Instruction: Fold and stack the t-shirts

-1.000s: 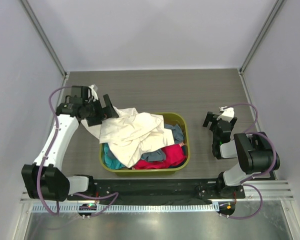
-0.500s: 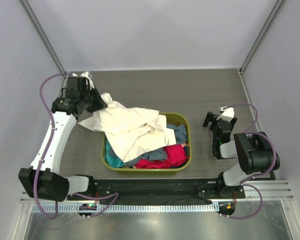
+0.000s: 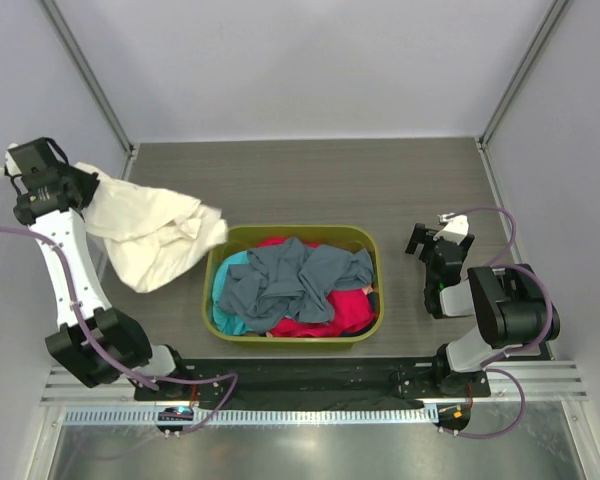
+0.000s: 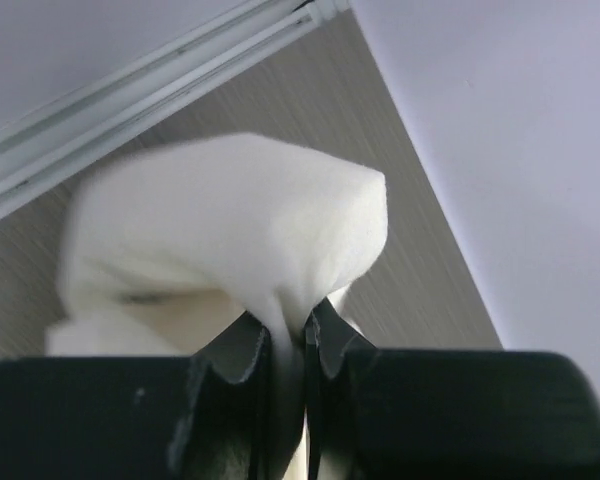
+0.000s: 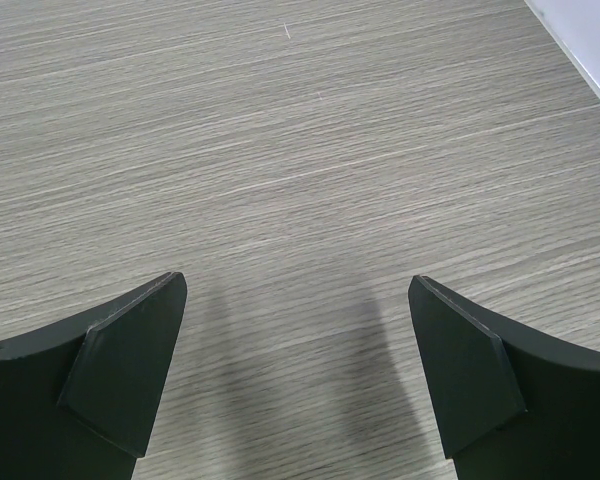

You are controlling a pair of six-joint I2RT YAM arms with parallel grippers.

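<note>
Left gripper [image 4: 288,335]: clamped on the cream tee [image 3: 150,235], which is held bunched at the desk's [image 3: 310,180] left edge.
Right gripper [image 5: 295,370]: fingers apart, near the right edge.
Risk: the tee may be dropped off-edge (only a pinch is gripped).

A robot lab cell: plain white wall panels [image 3: 310,70], aluminium framing [image 3: 85,70], wood-grain table [image 3: 310,175].
</note>
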